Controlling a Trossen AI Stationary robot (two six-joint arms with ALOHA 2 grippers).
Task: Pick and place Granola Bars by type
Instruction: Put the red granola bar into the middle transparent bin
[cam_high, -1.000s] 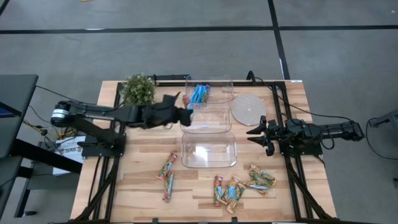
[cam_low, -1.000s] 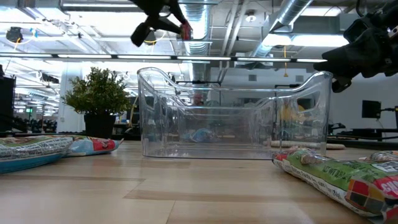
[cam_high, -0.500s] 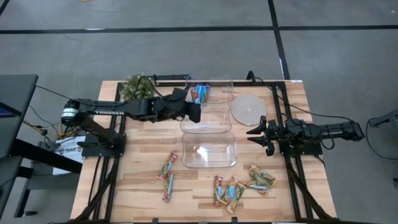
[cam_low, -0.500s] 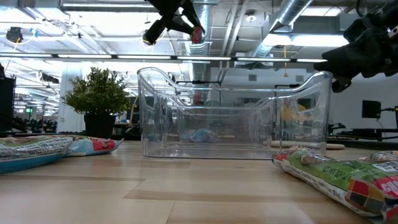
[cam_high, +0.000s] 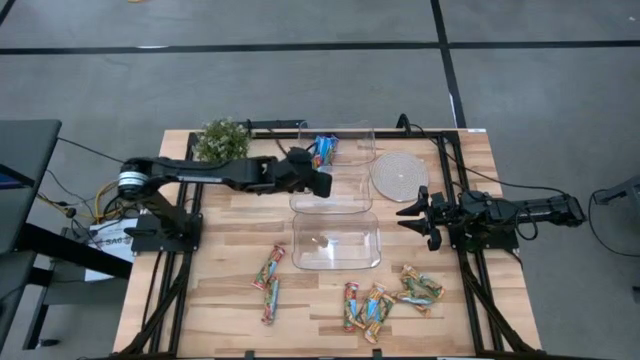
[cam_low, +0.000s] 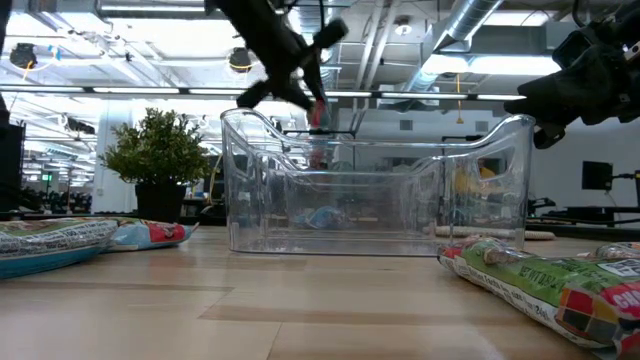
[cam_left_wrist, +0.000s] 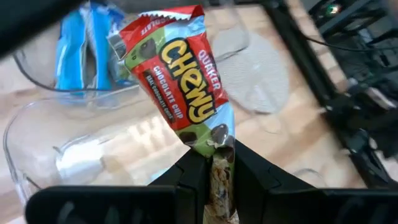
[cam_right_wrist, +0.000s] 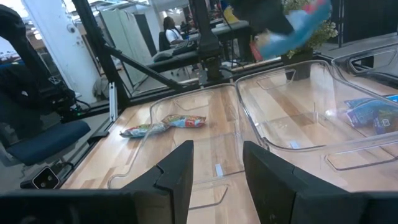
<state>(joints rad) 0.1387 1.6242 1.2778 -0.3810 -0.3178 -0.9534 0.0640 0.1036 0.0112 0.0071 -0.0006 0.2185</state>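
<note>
Overhead, left hand above middle tub | wrist: clamped on red bar | right hand apart

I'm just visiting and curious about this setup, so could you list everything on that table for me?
Clear plastic tubs: three; in a row down the middle, from far to near.
Bright blue wrapped bars: a few, in the far tub.
Red-green-orange wrapped bars on the table: two at near left, more in the mixed pile.
Mixed pile of wrapped bars: several, near right.
Small green potted plant: one, far left.
Round pale mat: one, far right.
Wooden table: one, light planks.
Left gripper: shut on a red-green-orange Chewy bar, over the tubs.
Right gripper: open, empty, waiting at the right.
</note>
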